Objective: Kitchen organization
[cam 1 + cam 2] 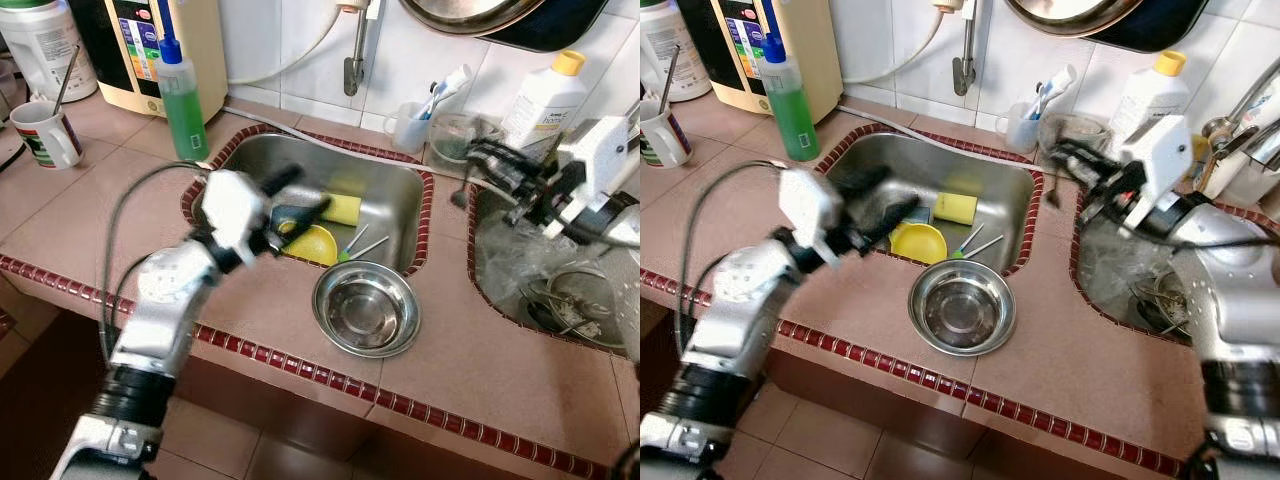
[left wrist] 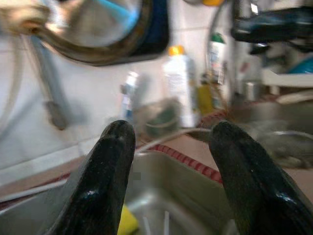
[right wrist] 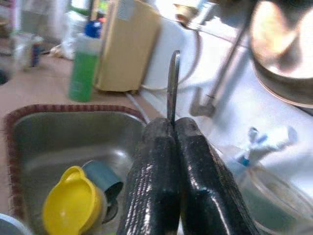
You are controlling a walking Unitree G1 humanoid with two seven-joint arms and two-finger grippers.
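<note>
My left gripper (image 1: 305, 195) hovers open over the left sink (image 1: 395, 195), its fingers (image 2: 115, 147) apart with nothing between them. In that sink lie a yellow cup (image 1: 314, 246), a teal cup (image 3: 105, 178), a yellow sponge (image 1: 341, 208) and some thin utensils (image 1: 362, 244). My right gripper (image 1: 478, 158) is above the strip of counter between the two sinks, shut on a metal spoon (image 3: 173, 83). The spoon (image 1: 1052, 190) hangs down from it. A steel bowl (image 1: 366, 308) sits on the counter at the left sink's front edge.
A green soap bottle (image 1: 183, 100), a mug (image 1: 45, 135) and a beige appliance (image 1: 165, 45) stand at the back left. A toothbrush cup (image 1: 410, 125), a glass bowl (image 1: 450, 135) and a white bottle (image 1: 545, 100) line the wall. The right sink (image 1: 540, 290) holds plastic and metal items.
</note>
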